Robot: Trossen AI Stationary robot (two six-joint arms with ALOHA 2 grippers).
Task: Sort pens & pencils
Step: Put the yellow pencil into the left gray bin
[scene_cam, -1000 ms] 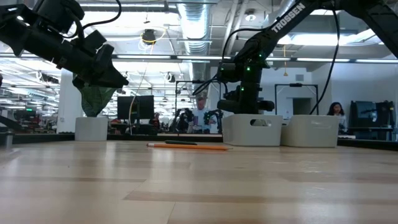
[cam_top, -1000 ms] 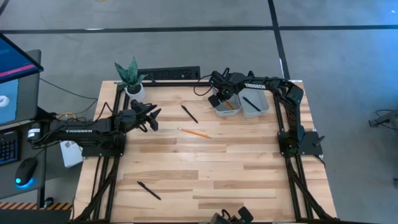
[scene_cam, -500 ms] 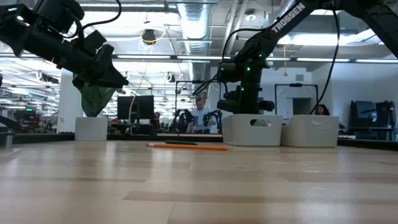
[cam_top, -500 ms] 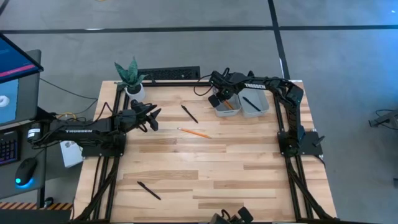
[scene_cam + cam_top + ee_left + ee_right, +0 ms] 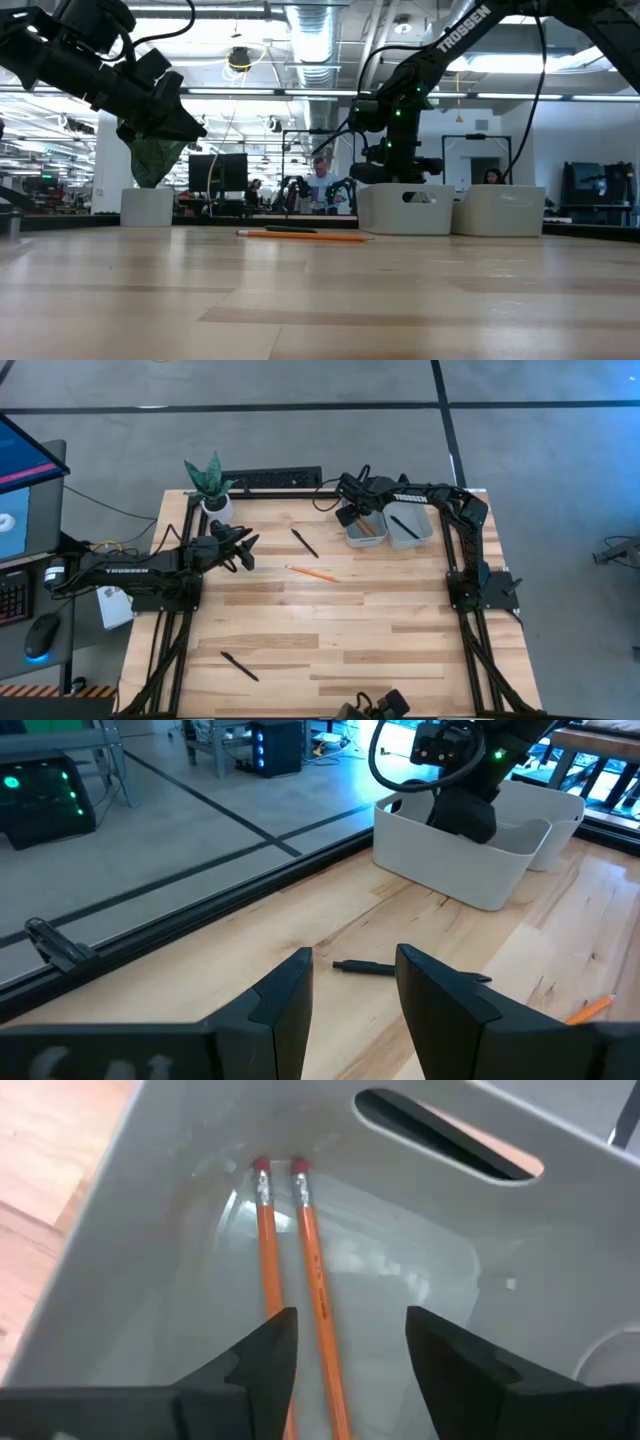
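Two orange pencils (image 5: 290, 1290) lying side by side on the floor of the left-hand grey bin (image 5: 362, 528), erasers toward its far wall; right gripper (image 5: 352, 512) hanging just over that bin, fingers (image 5: 262, 1355) parted wide with nothing between them, both pencils lying free below. One black pen (image 5: 403, 525) inside the neighbouring bin (image 5: 410, 528). Third pencil (image 5: 312, 573) out on the open boards near the table's middle, seen in the low view as a thin orange line (image 5: 300, 236). Second pen (image 5: 304, 542) on the wood just beyond it, between the bins and the left arm; last pen (image 5: 239, 666) well apart, toward the near left corner.

Left gripper (image 5: 240, 548) held above the left side of the table, fingers (image 5: 285, 1000) part-way apart, holding nothing, pointed toward the pen on the boards (image 5: 362, 967).

Table top (image 5: 330, 620) of pale wooden planks in mixed tones, black frame along its edges. Potted plant (image 5: 211, 482) in a white pot at the far left corner. Grey floor with dark lines around the table; monitor (image 5: 25, 485), keyboard and mouse on a desk to the left. Beyond the table, a bright workshop with ceiling ducts and lights (image 5: 310, 35), other rigs, and a person (image 5: 322, 180) in the distance
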